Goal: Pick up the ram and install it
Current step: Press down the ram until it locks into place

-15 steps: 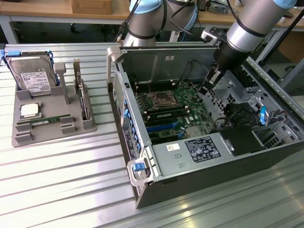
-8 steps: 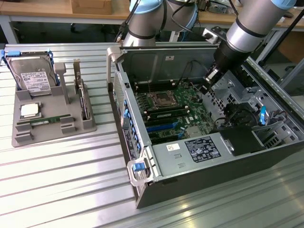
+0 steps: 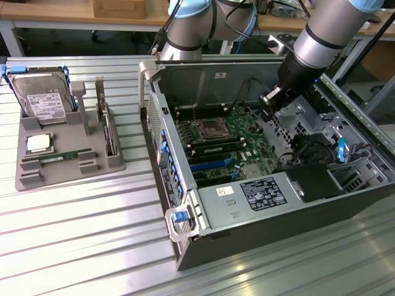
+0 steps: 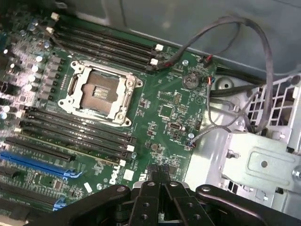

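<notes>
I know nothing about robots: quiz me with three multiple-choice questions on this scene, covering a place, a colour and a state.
1. Where does the ram lie?
A. in the grey holder tray
B. in a motherboard slot
C. in the gripper

2. What colour is the motherboard?
A. red
B. green
C. white

3. How is the gripper?
A. open wide
B. shut on a cable
C. shut, holding nothing

Answers: 1 A, the green stick rests in the tray beside the computer case. 2 B, the board is green around the processor socket. 3 C, its fingers meet above the board with nothing between.
</notes>
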Controlling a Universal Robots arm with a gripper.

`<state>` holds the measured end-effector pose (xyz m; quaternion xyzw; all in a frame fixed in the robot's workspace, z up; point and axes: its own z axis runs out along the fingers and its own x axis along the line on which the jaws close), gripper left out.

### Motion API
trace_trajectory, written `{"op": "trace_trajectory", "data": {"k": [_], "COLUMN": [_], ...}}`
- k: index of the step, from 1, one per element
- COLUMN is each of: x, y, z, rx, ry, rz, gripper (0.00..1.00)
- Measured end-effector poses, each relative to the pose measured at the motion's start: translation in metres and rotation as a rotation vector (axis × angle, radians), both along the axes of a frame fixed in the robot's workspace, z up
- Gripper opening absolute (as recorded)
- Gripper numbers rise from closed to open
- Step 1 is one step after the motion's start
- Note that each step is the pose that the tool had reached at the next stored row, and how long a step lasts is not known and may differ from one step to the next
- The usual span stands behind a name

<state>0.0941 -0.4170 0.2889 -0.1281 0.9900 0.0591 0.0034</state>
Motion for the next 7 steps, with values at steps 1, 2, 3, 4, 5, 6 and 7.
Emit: {"op": "trace_trajectory", "data": {"k": [1,2,3,4,5,6,7], "x": [0.0,0.0,0.0,0.0,0.0,0.0,0.0], "y": [0.0,0.0,0.0,0.0,0.0,0.0,0.0], "z": [-0.0001,-0.0002,-0.0004,-0.0004,-0.0005,-0.0004,-0.0004], "rx": [-0.0003,-0.0005,-0.0008,-0.001,-0.001,-0.001,-0.001], "ry": [0.0,0.0,0.0,0.0,0.0,0.0,0.0], "rz": [-0.036,-0.062,-0.11,-0.132,-0.137,-0.138,-0.138], "gripper": [0.11,0.11,0.11,0.11,0.11,0.11,0.11]}}
